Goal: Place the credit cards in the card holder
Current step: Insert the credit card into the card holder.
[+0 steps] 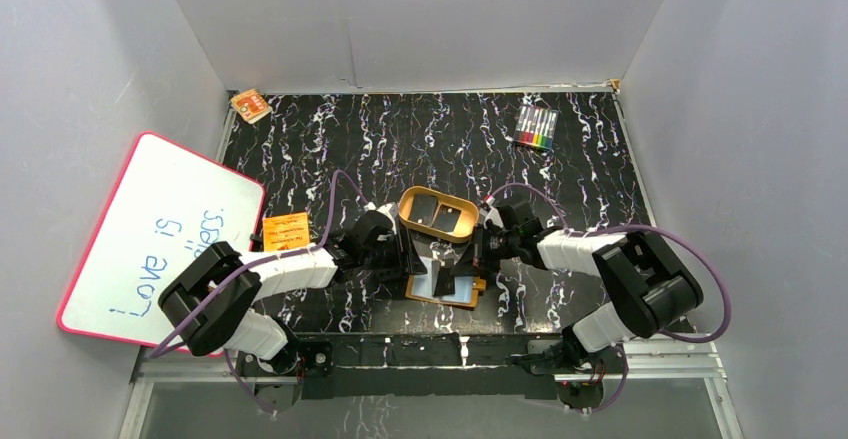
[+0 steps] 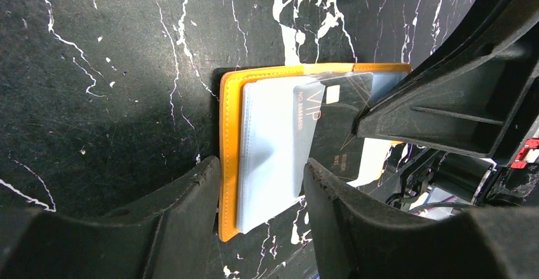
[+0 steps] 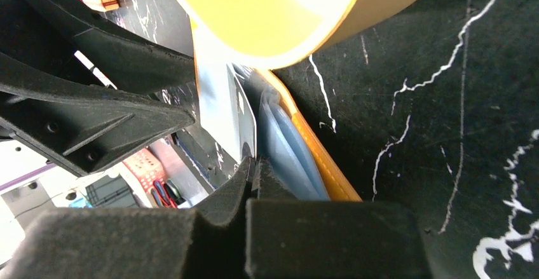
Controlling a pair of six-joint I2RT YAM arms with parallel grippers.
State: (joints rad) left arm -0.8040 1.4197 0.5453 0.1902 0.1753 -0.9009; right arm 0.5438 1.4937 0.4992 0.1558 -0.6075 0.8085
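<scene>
Left fingers (image 2: 184, 215) apart, straddling card holder (image 2: 229, 133) lying open on table (image 2: 95, 101), near centre: if you ease off, holder likely skids. Right fingers (image 3: 222, 196) clamped on black card (image 2: 330, 120), corner over pale sleeves (image 2: 273, 145): if you push skewed, card may ride over pocket or buckle sleeve.

A pink-edged whiteboard (image 1: 160, 234) leans at the marbled desk's (image 1: 400, 139) left, an orange booklet (image 1: 286, 231) beside it. Markers (image 1: 536, 128) and an orange packet (image 1: 250, 105) lie at the back, a tan tray (image 1: 403, 209) centrally.
</scene>
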